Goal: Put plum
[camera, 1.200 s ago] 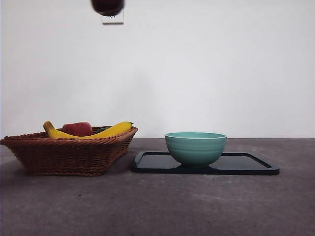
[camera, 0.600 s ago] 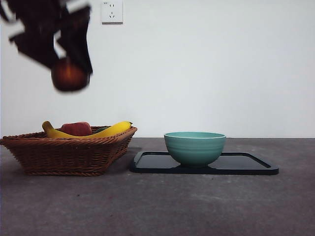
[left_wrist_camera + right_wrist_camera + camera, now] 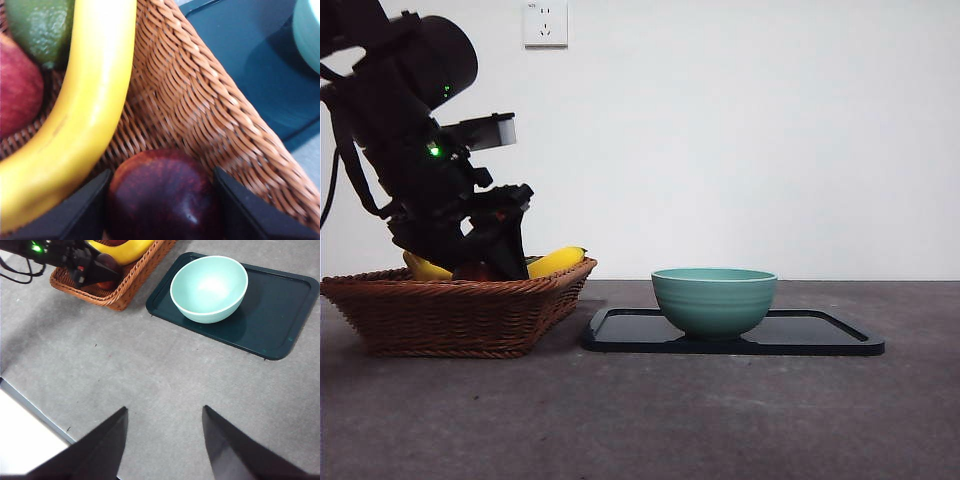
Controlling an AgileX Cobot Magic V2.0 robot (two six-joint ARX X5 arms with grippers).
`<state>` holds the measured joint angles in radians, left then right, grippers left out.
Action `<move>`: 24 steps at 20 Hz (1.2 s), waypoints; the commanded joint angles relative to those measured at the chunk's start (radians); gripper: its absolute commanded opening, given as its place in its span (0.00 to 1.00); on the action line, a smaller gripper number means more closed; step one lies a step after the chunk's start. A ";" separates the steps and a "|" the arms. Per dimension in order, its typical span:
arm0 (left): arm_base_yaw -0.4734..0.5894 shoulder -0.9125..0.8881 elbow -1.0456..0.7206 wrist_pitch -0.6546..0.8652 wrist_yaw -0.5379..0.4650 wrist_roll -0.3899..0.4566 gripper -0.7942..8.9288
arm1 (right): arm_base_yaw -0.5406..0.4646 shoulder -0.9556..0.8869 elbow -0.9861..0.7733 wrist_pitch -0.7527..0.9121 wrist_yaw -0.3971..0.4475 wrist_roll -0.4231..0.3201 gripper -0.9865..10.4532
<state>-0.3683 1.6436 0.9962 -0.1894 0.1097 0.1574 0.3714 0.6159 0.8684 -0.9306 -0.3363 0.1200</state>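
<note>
gripped the plum across its widest part with left gripper jaws inside the basket (smooth, firm, likely slippery); right gripper jaws open, idle.

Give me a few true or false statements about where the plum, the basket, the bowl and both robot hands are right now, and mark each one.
1. The left hand grips the plum between its jaws. True.
2. The plum sits inside the teal bowl. False: it is down in the wicker basket, beside the banana.
3. The bowl stands on the dark tray. True.
4. The right hand holds the banana. False: it is open, holds nothing and hangs above the bare table.
5. The basket rests on the tray. False: it stands on the table beside the tray.
</note>
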 commanded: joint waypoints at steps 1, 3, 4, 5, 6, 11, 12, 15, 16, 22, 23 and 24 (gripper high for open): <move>0.005 0.034 0.011 0.026 0.002 0.023 0.24 | 0.005 0.003 0.009 0.010 0.003 0.004 0.29; 0.013 0.043 0.011 0.033 0.002 0.023 0.24 | 0.005 0.003 0.009 0.010 0.003 0.004 0.29; 0.017 0.046 0.011 0.032 0.002 0.025 0.24 | 0.005 0.003 0.009 0.010 0.002 0.004 0.29; 0.020 0.050 0.011 0.031 0.002 0.026 0.26 | 0.005 0.003 0.009 0.010 0.002 0.004 0.29; 0.023 0.053 0.011 0.026 0.002 0.026 0.30 | 0.005 0.003 0.009 0.010 0.002 0.004 0.29; 0.023 0.059 0.011 0.025 0.002 0.023 0.43 | 0.005 0.003 0.009 0.010 0.003 0.004 0.29; 0.022 0.059 0.011 0.025 0.002 0.017 0.46 | 0.005 0.003 0.009 0.010 0.002 0.004 0.29; 0.022 0.058 0.011 0.025 0.002 0.013 0.54 | 0.005 0.003 0.009 0.010 0.002 0.004 0.29; 0.022 0.056 0.011 0.025 0.002 0.010 0.54 | 0.005 0.003 0.009 0.010 0.002 0.004 0.29; 0.022 -0.038 0.020 0.021 0.002 0.006 0.54 | 0.005 0.003 0.009 0.010 0.002 0.004 0.29; 0.022 -0.068 0.021 0.021 0.002 0.005 0.54 | 0.005 0.003 0.009 0.010 0.002 0.004 0.29; 0.022 -0.102 0.021 0.015 0.002 -0.002 0.54 | 0.005 0.003 0.009 0.010 0.003 0.004 0.29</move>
<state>-0.3428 1.5364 0.9966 -0.1822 0.1101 0.1635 0.3714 0.6159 0.8684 -0.9306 -0.3363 0.1204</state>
